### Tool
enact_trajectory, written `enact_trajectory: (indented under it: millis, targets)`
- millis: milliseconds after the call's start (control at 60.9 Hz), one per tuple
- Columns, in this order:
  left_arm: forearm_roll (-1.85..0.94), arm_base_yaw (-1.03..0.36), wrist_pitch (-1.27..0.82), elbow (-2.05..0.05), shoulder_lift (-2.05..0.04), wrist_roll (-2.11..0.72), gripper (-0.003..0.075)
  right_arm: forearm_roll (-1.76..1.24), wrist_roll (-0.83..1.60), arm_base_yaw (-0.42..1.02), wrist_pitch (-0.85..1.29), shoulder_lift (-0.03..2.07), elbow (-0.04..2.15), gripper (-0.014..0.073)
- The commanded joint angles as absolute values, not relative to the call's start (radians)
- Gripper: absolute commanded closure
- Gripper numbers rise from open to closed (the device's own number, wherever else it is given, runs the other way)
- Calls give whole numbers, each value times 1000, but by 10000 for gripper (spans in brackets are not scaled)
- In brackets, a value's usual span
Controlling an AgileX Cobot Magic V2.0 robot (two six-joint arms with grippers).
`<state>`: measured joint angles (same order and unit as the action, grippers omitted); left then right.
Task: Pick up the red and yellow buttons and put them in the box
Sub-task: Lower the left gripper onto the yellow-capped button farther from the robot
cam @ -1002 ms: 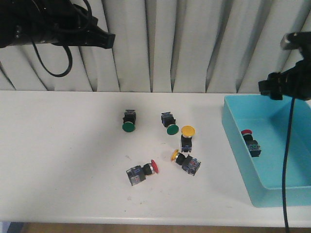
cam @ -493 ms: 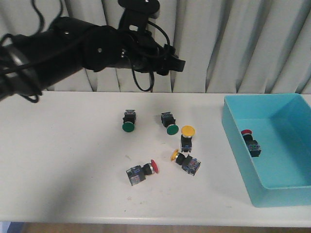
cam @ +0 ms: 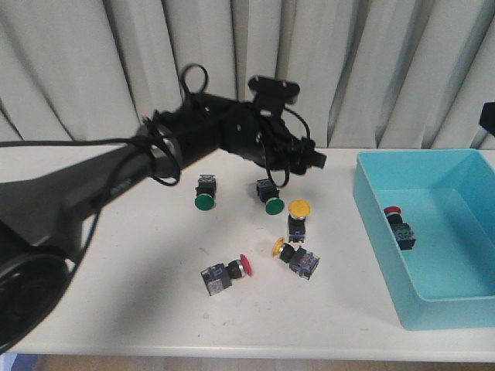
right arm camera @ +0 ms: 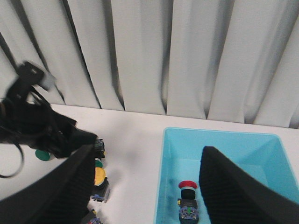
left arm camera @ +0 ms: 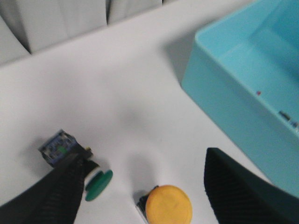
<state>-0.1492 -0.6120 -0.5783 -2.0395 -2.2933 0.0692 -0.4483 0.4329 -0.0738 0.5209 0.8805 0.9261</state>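
The left gripper (left arm camera: 140, 186) has its jaws spread apart with nothing between them, above a yellow button (left arm camera: 168, 204) at the bottom centre of the left wrist frame; the right gripper (right arm camera: 145, 186) is released too, its fingers wide at the lower edge of its own frame. In the front view, lowest in the middle lie a red button (cam: 224, 273) and a second yellow button (cam: 295, 257), touching nothing. Higher up are two green buttons (cam: 205, 192), and at the right the box (cam: 379, 232) holds one red button (cam: 398, 224).
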Motion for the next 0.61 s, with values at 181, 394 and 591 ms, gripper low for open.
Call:
enact_trajectory:
  millis: [181,394,591]
  targets:
    - [-163,-644,-517,-2076,-2300,68,185,-558,550,-6,431,868,940,132]
    - [-164,-651,-539,-2075,-2334,68,185,-521,553,93,437,868,940,132]
    - [-162,-660,-541,-2075,-2337,38,187,-505,551,104,442,868,940,132]
